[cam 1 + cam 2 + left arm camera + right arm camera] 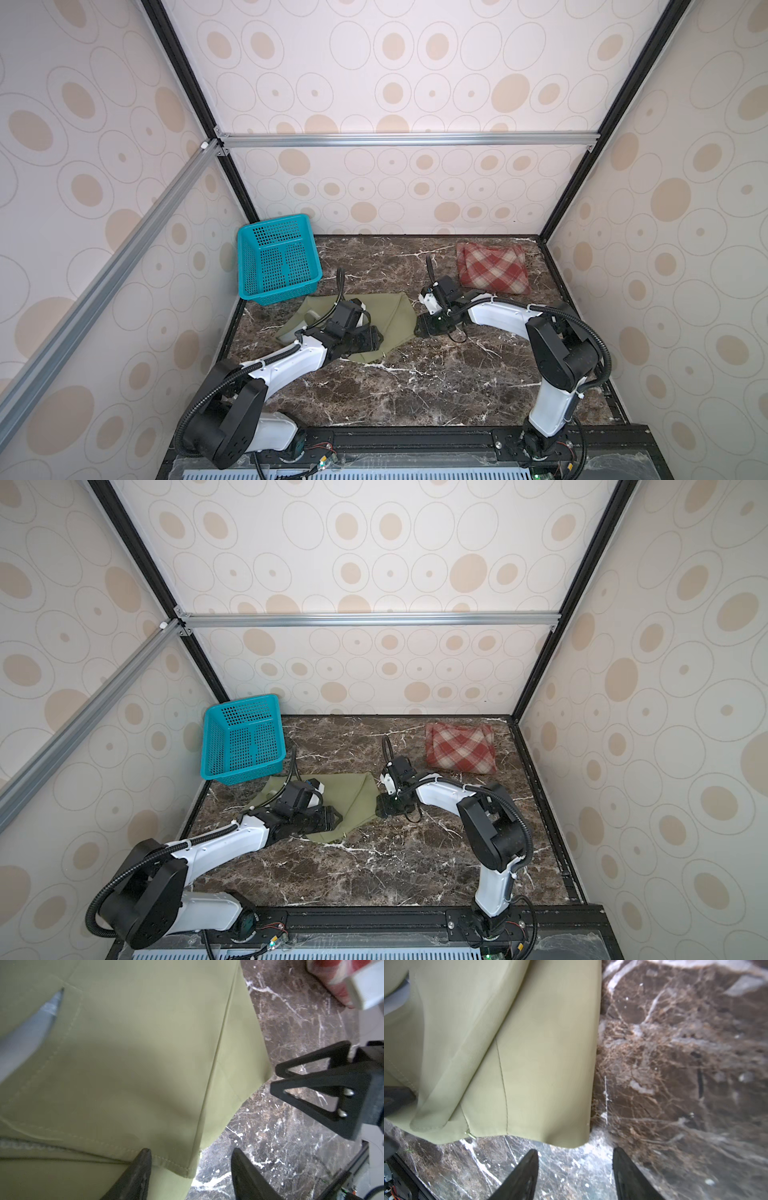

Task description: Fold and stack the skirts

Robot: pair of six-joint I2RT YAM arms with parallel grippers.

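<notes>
Left gripper [191,1150] spread, astride hem corner of your olive skirt [124,1064]; right gripper [575,1149] gapes just short of it; left arm [291,365] hides its middle.

The left arm [286,365] comes up from its base at the near left edge. It folds at an elbow [230,399] close to that base and sends its white forearm far and rightward, lying low. Its wrist [347,320] carries the left claw [372,337], which points right toward the middle. In the left wrist view its two dark fingers [141,1169] stand apart.

The right arm [505,316] rises from the near right edge, bends at a raised elbow and reaches far and leftward. The right claw [424,326] sits low and points left, facing the left claw. The two are near each other but not touching. Its fingers are also spread, with a clear gap between them.
</notes>
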